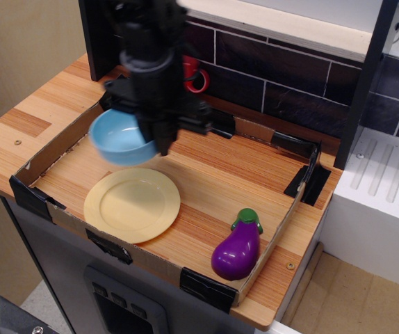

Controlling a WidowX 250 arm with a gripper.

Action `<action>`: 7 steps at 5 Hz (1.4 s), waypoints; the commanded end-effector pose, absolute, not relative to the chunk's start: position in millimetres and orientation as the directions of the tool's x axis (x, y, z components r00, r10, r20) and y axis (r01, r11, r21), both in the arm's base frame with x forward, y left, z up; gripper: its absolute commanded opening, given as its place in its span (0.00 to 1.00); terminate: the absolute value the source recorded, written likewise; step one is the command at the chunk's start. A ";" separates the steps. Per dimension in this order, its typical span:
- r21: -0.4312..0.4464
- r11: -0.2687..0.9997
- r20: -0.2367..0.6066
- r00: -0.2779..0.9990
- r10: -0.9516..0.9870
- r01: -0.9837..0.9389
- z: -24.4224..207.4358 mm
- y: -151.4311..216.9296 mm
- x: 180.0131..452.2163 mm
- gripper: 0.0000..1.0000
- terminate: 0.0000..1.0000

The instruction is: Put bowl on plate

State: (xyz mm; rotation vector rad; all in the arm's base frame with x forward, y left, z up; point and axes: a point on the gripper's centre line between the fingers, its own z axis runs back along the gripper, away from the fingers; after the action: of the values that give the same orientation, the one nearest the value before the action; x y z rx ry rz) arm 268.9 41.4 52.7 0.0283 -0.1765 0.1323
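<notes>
The light blue bowl (118,138) hangs in the air above the far left part of the tray, just beyond the far edge of the plate. My black gripper (155,141) is shut on the bowl's right rim, one finger inside and one outside. The pale yellow plate (132,204) lies flat on the wooden tray floor at the front left, with nothing on it. The bowl looks slightly blurred and level.
A cardboard-walled tray (283,223) bounds the work area. A purple eggplant (237,248) lies at the front right. A red cup (194,73) stands at the back, mostly behind my arm. A dark tiled wall rises behind.
</notes>
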 end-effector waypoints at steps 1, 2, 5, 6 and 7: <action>0.014 0.997 0.200 0.977 0.074 -0.078 50.5 49.1 244.2 0.00 0.00; 0.003 0.998 0.198 0.979 0.056 -0.058 49.7 38.0 238.8 0.00 0.00; 0.034 0.998 0.215 0.975 0.053 -0.062 39.9 36.3 244.2 1.00 0.00; 0.012 0.997 0.222 0.973 0.066 -0.071 56.3 34.3 246.1 1.00 0.00; -0.043 0.995 0.236 0.966 0.101 -0.093 84.9 33.5 251.3 1.00 0.00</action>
State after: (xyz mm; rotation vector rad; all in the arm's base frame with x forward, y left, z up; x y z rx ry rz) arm 247.2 29.7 73.0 -0.0403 -0.1972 0.1032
